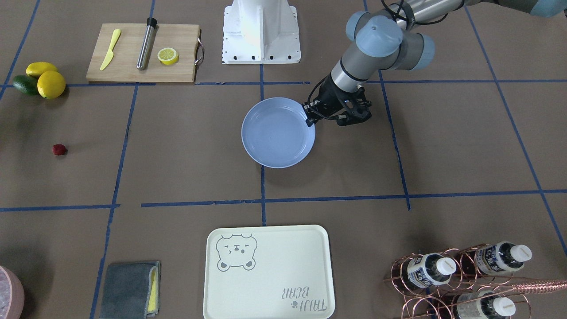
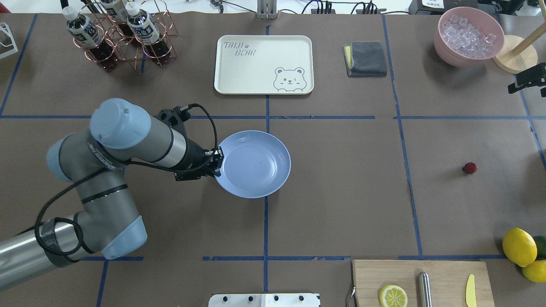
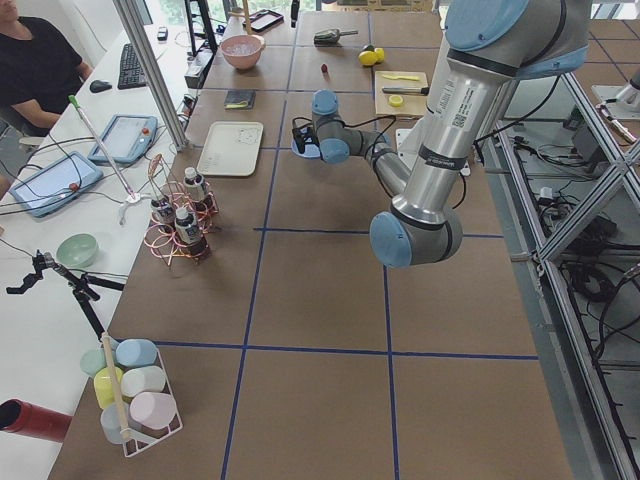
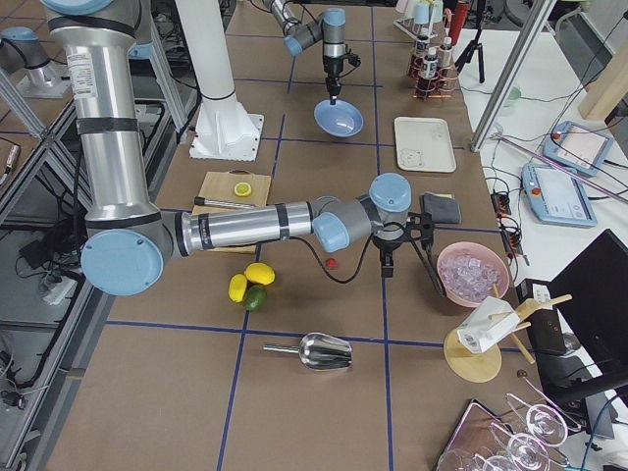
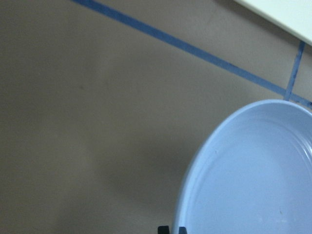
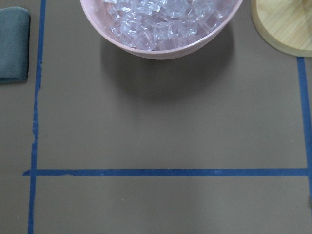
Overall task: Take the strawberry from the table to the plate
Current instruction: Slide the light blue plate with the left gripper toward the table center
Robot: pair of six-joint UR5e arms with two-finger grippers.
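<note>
On the wide brown table [image 1: 186, 146] with its blue tape lines, the left arm [image 2: 128, 140] reaches in to the middle. The right arm [image 4: 245, 228] shows best in the side view. It stretches out over the table's other end.

A cream bear tray [image 1: 266, 274] lies across the plate from the robot. The light-blue plate [image 1: 277, 137] is held up over the middle of the table.

The left gripper [image 1: 311, 119] is at the plate's edge, on the left arm's side. Its two fingertips [image 5: 164, 229] are close together with the rim between them, so it is pinching the plate.

The right gripper [image 4: 386, 267] points down over the table, between a pink bowl of ice [image 4: 473, 275] and the strawberry. Its fingers are wide apart.

Two lemons [image 1: 46, 79] lie at the table's end on the robot's right. The little red strawberry [image 1: 59, 149] lies alone on the brown paper near them, well apart from the plate.
</note>
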